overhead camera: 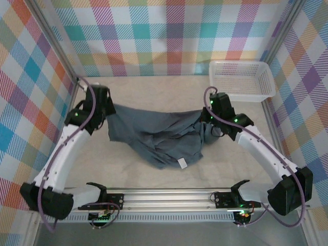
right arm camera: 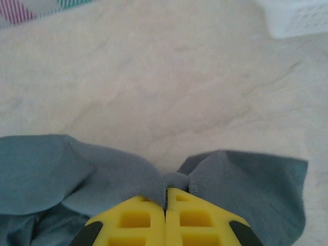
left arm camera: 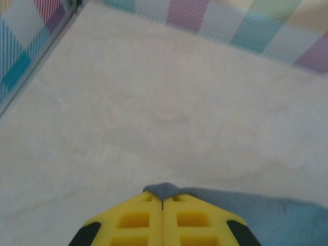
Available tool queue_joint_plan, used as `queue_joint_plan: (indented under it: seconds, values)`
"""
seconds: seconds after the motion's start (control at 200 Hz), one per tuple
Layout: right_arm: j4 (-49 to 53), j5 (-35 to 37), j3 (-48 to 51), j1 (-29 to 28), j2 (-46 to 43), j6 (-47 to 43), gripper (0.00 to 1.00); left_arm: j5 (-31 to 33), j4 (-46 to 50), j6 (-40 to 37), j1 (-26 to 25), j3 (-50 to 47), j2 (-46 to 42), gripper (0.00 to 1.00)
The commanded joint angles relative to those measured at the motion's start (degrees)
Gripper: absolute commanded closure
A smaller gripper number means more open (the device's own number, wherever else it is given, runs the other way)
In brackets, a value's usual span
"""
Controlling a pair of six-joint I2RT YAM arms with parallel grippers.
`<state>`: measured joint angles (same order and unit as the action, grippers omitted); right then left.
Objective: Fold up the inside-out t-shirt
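Top external view: the inside-out t-shirt (overhead camera: 154,136) is drawn out between the two arms across the middle of the desk (overhead camera: 154,87). Its lower folds sag toward the near edge, and a small pale tag (overhead camera: 181,163) shows at the bottom. In the left wrist view, the left gripper (left arm camera: 162,201) is clenched on a grey corner of the shirt. In the right wrist view, the right gripper (right arm camera: 166,195) is pinched on a bunched edge of the same cloth. A white mesh basket (overhead camera: 240,79) sits at the far right corner, apart from the shirt.
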<state>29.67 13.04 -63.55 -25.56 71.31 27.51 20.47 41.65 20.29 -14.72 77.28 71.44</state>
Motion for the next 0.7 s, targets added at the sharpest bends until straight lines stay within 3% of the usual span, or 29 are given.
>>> queue_joint_plan:
  seconds: [0.0,0.08,0.195,0.27,0.37,0.455,0.565,0.7]
  values:
    - [1.74,-1.27,-3.33,4.89,6.98,1.49,1.0,-2.53,-5.13,-0.97,3.22,6.59,12.52,1.0]
    - [2.04,-5.54,-4.02,7.75,13.32,1.66,0.98,-3.16,-8.94,-1.25,4.4,7.03,20.09,0.99]
    - [5.65,-11.54,-6.93,10.44,18.29,1.32,0.68,-6.99,-9.3,-0.94,4.54,8.19,23.76,0.44]
    - [4.85,-11.34,-4.88,10.84,16.18,1.15,0.55,-11.19,-9.35,1.0,4.46,6.46,21.05,0.26]
    - [3.84,-8.47,1.32,11.01,13.6,1.31,0.54,-20.72,-9.06,3.12,1.61,2.55,15.3,0.22]
    - [4.78,-6.47,6.19,11.31,14.01,3.06,0.53,-23.0,-6.45,2.4,-8.19,-0.17,11.91,0.21]
    - [2.23,-7.34,11.98,11.76,15.43,4.56,0.4,-21.49,-2.44,0.84,-22.88,-2.46,11.91,0.21]
    - [-0.07,-10.34,13.72,11.85,18.92,3.68,0.41,-21.77,-2.42,-1.44,-35.73,-5.89,15.41,0.2]
